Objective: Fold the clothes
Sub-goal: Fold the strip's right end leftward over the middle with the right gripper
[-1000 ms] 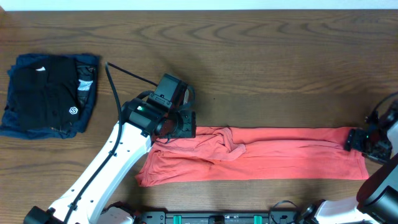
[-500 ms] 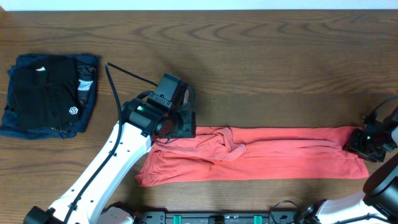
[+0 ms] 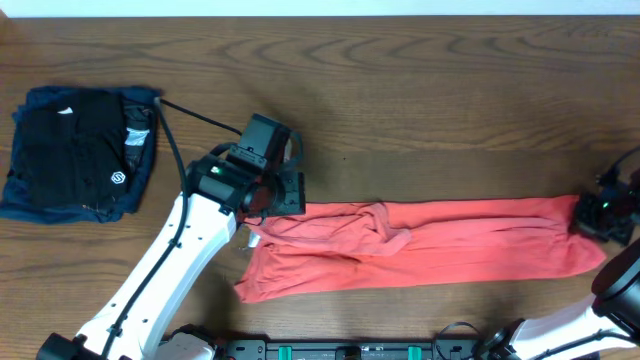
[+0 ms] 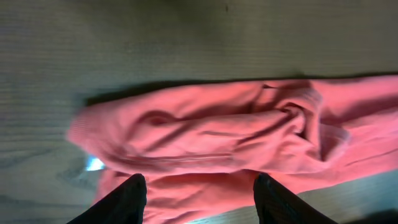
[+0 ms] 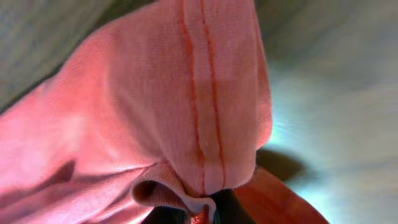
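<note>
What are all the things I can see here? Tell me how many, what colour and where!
T-shirt: one, coral-red, folded into a long strip across the near side of the table.
black garment: one, black with a small white logo, folded, far left, on top of the navy garment.
navy garment: one, navy blue, folded, far left, under the black one.
table: one, brown wood, under everything.
left end effector: one, black, open over the T-shirt's left end.
right end effector: one, black, shut on the T-shirt's right end.

Coral T-shirt (image 3: 450, 250) matt knit cloth; table (image 3: 400, 90) grained wood.
</note>
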Controlling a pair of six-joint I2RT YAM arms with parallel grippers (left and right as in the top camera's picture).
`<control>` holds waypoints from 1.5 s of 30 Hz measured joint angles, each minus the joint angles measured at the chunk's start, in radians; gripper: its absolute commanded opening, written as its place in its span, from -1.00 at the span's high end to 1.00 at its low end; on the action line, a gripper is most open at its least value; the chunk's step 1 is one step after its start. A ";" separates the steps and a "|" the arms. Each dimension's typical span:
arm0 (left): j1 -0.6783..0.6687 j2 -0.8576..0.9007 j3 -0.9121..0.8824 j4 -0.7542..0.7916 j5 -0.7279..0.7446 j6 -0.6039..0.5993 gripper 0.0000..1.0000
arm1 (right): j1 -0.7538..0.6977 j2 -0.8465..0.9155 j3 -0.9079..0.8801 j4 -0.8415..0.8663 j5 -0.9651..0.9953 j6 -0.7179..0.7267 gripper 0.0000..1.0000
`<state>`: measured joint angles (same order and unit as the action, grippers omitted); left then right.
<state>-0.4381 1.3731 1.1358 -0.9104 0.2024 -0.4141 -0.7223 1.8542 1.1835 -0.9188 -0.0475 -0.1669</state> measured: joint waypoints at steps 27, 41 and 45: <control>0.039 0.000 0.000 0.001 -0.004 0.000 -0.15 | 0.553 -0.131 0.230 -0.489 0.136 0.107 0.97; 0.039 0.000 0.000 -0.002 -0.004 0.000 -0.15 | 0.872 -0.131 0.150 -0.448 0.130 0.224 0.29; 0.039 0.000 0.000 -0.002 -0.004 0.000 -0.15 | 0.929 -0.131 0.148 -0.443 0.111 0.232 0.27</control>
<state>-0.3988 1.3731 1.1358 -0.9127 0.1982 -0.4141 0.2062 1.7229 1.3319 -1.3613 0.0639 0.0647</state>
